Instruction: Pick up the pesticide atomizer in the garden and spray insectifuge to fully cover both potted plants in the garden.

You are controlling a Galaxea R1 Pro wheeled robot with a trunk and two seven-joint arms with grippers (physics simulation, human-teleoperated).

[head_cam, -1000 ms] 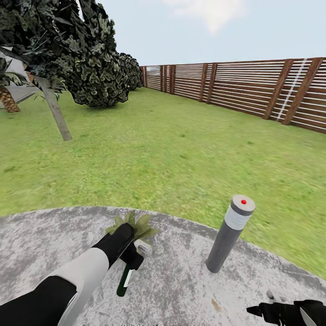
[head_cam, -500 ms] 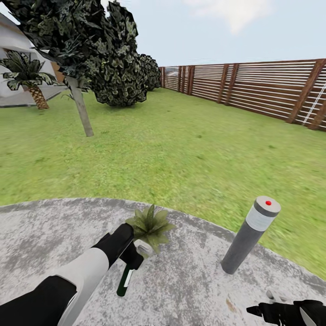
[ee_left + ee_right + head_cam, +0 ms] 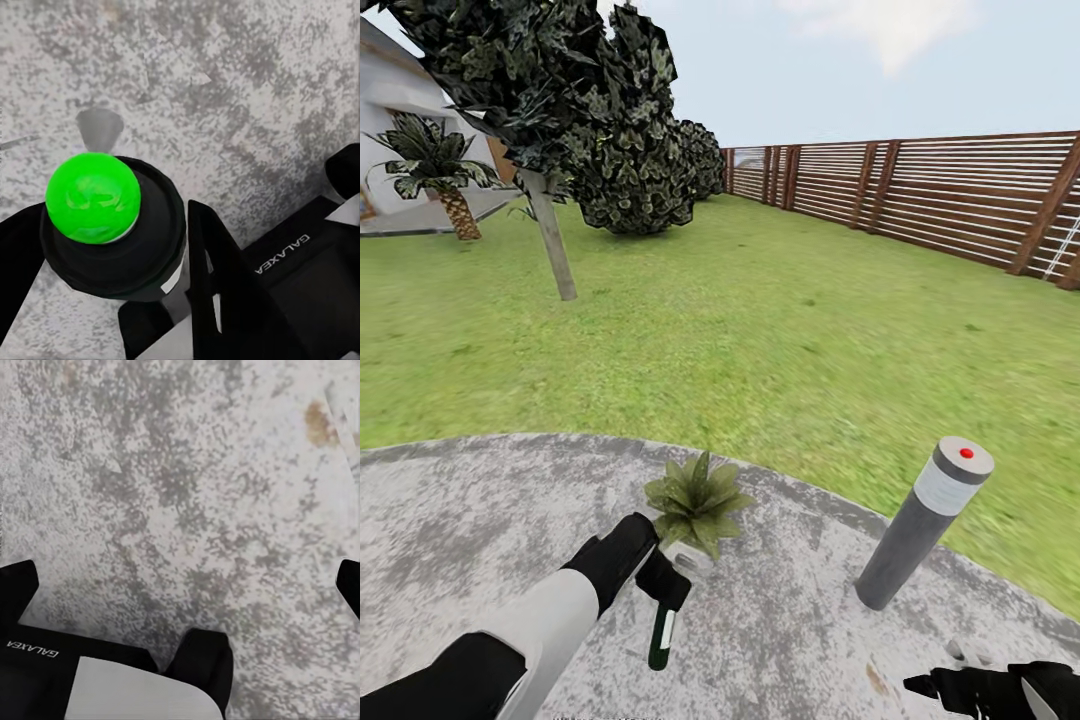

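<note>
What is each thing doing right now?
Pesticide atomizer: held off the patio, hanging bottom down.
Left tool: shut on the atomizer.
Right tool: open, empty, low over the patio.
Potted plant: upright on the patio.
Bollard lamp: standing, looks tilted.

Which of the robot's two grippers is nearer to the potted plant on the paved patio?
Left. The left gripper, holding the pesticide atomizer, sits just in front of the potted plant; the right gripper is far off, in front of the bollard lamp.
</note>
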